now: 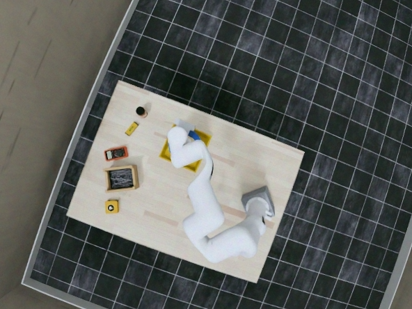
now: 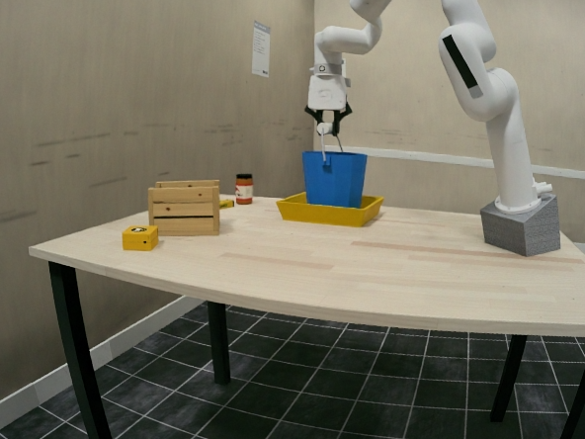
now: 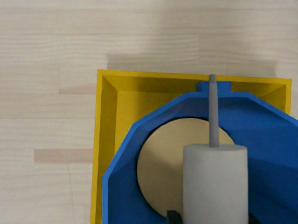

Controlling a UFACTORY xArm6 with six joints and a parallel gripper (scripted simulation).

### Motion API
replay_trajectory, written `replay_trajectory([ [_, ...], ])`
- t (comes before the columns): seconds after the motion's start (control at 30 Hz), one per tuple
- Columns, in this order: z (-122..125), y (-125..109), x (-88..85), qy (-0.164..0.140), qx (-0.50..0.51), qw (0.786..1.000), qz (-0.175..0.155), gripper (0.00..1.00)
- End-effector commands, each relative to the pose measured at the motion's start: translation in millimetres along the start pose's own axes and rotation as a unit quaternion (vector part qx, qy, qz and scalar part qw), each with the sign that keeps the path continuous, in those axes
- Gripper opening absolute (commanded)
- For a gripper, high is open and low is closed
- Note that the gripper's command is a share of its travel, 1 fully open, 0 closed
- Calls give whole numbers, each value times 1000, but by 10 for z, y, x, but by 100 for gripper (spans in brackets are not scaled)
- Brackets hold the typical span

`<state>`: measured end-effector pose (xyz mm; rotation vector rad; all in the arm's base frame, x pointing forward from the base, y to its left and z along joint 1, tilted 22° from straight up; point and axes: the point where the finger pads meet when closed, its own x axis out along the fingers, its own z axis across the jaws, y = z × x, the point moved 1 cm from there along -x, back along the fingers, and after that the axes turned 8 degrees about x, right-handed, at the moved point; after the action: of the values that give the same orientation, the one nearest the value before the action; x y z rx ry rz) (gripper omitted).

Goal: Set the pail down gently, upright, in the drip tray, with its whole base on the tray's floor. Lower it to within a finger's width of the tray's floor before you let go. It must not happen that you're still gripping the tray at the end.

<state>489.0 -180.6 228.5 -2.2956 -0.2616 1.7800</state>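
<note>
A blue pail (image 2: 334,178) (image 3: 165,125) (image 1: 195,134) hangs upright by its wire handle (image 2: 323,148) (image 3: 213,112), with its lower part inside the yellow drip tray (image 2: 321,214) (image 3: 107,130) (image 1: 163,150). I cannot tell whether its base touches the tray's floor. My gripper (image 2: 328,130) is shut on the white grip of the handle (image 3: 215,182), straight above the pail. In the overhead view the arm hides most of the pail and tray.
A wooden crate (image 2: 184,207) (image 1: 121,178), a small yellow box (image 2: 140,237) (image 1: 111,206), a jar (image 2: 244,189) (image 1: 141,111), an orange meter (image 1: 115,153) and a small yellow block (image 1: 131,128) stand left of the tray. The arm's grey base block (image 2: 521,229) (image 1: 258,198) is at the right.
</note>
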Motion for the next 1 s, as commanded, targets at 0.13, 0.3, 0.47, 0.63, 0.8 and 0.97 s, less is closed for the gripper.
replay_trajectory([
  [0.13,-16,3,35,3,-1,1000,1,0],
  [0.3,-16,3,70,3,-1,1000,1,0],
  [0.47,-16,4,95,3,-1,1000,1,0],
  [0.63,-16,4,107,3,-1,1000,1,0],
  [0.8,-16,4,119,3,-1,1000,1,0],
  [0.97,-16,4,125,3,-1,1000,1,0],
])
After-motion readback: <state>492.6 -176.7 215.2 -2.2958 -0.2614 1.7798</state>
